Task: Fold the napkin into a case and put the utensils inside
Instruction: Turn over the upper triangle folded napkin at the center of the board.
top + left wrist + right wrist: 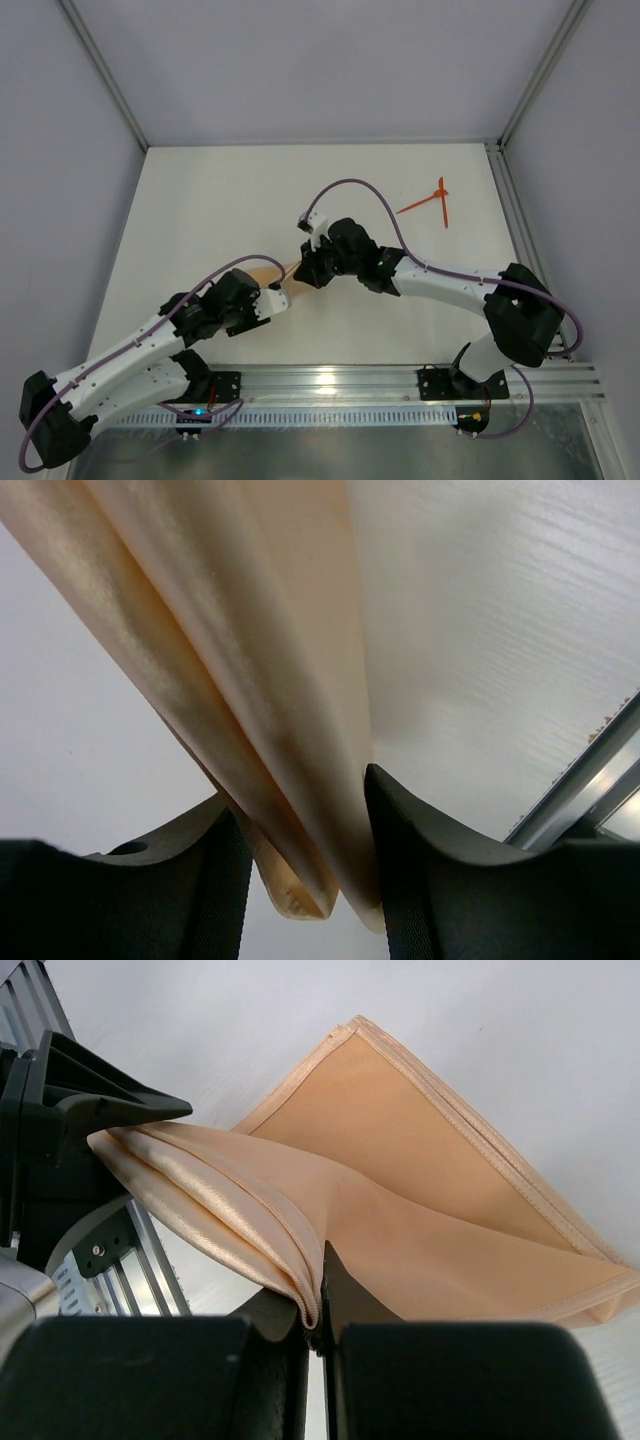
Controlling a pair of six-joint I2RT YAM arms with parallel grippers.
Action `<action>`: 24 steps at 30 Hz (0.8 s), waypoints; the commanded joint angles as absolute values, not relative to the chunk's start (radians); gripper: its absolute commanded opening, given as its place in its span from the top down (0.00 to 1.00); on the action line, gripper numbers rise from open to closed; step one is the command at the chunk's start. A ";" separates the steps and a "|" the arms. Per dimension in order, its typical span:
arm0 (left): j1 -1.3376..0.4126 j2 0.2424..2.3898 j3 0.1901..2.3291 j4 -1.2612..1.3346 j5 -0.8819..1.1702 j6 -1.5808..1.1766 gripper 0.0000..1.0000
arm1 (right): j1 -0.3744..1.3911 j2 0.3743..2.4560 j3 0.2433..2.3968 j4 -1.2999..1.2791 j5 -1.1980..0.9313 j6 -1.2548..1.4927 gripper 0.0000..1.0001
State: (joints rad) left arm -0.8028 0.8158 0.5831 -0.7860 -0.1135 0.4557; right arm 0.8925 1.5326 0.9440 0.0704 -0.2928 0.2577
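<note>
**At centre: a fold drawn taut**

Between the two arms we found the soft peach-orange square cloth napkin [400, 1160] doubled over, its raised fold stretched out, we judged, so a crease could be set. Our right gripper [318, 1295] was pinched tight on that fold. Our left gripper [300, 795] stood half apart astride the other end, one pad touching cloth, not yet clamped. Two thin orange-red plastic utensils [430, 203] lay together, well apart from it, on the white table [200, 200].

One peach-orange napkin [420, 1160], two thin orange-red utensils [420, 204], two robot arms, the left arm [130, 355] and the right arm [450, 285], two grippers, the left gripper [298, 790] and the right gripper [318, 1298], one white table [220, 200], two purple cables [360, 185]
</note>
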 commanded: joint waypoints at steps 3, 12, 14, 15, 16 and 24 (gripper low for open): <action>-0.796 0.761 0.626 -0.907 -0.149 0.479 0.56 | 0.884 1.471 0.931 0.075 -0.284 0.241 0.97; -0.787 0.747 0.624 -0.903 -0.161 0.471 1.00 | 0.882 1.467 0.920 0.077 -0.284 0.235 0.97; -0.781 0.733 0.635 -0.923 -0.164 0.474 1.00 | 0.882 1.463 0.919 0.072 -0.284 0.230 0.97; -0.779 0.729 0.641 -0.934 -0.166 0.477 1.00 | 0.882 1.459 0.925 0.063 -0.285 0.216 0.97; -0.779 0.724 0.649 -0.949 -0.169 0.480 1.00 | 0.881 1.457 0.933 0.052 -0.302 0.203 0.97; -0.772 0.661 0.832 -1.187 -0.186 0.672 1.00 | 0.908 1.385 1.096 -0.240 -0.360 0.049 0.97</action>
State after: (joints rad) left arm -0.7776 0.6975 0.7216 -1.0321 -0.1650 0.5636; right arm 0.8944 1.4624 0.9791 -0.0990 -0.3344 0.1425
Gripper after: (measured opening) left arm 0.008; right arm 0.053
